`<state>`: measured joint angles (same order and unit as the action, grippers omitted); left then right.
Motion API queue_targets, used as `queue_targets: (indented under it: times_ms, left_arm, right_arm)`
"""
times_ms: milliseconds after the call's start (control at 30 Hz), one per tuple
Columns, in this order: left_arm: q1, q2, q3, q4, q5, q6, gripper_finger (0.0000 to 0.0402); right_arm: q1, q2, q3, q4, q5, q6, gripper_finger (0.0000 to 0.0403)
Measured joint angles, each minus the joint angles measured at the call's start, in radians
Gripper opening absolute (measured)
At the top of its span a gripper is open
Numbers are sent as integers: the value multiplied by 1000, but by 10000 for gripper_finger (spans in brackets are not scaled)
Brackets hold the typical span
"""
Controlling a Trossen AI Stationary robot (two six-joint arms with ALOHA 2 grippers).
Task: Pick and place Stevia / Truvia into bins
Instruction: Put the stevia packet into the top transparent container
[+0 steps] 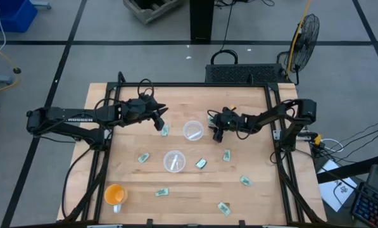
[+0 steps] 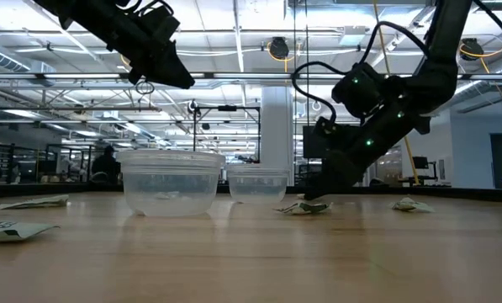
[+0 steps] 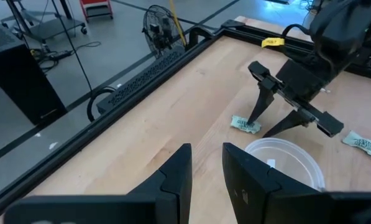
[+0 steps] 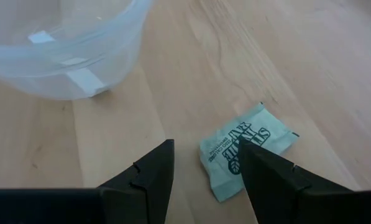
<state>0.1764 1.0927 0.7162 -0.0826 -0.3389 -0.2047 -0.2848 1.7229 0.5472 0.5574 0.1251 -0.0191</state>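
Observation:
Two clear cups stand mid-table, one [image 1: 193, 130] farther than the other [image 1: 174, 161]. Green and white packets lie flat around them, e.g. [image 1: 165, 130], [image 1: 143, 157], [image 1: 226, 154]. My right gripper [image 4: 205, 146] is open and low at the table, right of the far cup [image 4: 61, 43], one finger on a packet [image 4: 260, 140], the other beside it. My left gripper [image 1: 160, 123] hovers well above the table in the low view [image 2: 182, 80], left of the far cup. It is open by a narrow gap [image 3: 207, 149] and holds nothing. My right gripper comes down slanting from the table's right side. One fingertip [image 3: 250, 118] stands on the end part of the packet [image 3: 242, 124]. The other finger [image 3: 278, 130] is down over bare wood beside it. The packet lies flat on the table, slightly crumpled.
An orange cup [image 1: 114, 194] stands near the front left corner. More packets lie toward the near edge [image 1: 161, 191], [image 1: 223, 207], [image 1: 245, 180], and one by the near cup [image 1: 201, 163]. A black frame rail [image 3: 141, 74] borders the table's far edge.

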Motion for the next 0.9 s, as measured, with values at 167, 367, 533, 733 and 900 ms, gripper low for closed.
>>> queue_targets:
  times_ms: [167,367,533,733,900]
  left_arm:
    - [0,0,0,-5,0,0,93]
    - [0,0,0,-20,0,0,93]
    - [0,0,0,-43,0,0,93]
    - [0,0,0,-53,0,0,93]
    - [-1,0,0,-57,0,-6,93]
  right_arm:
    - [-14,0,0,-4,-2,7,170]
    - [-36,1,0,-7,-3,14,121]
    - [-47,1,0,-7,2,10,37]
    - [-47,-6,-1,22,11,20,8]
    - [-9,-111,-2,18,102,12,2]
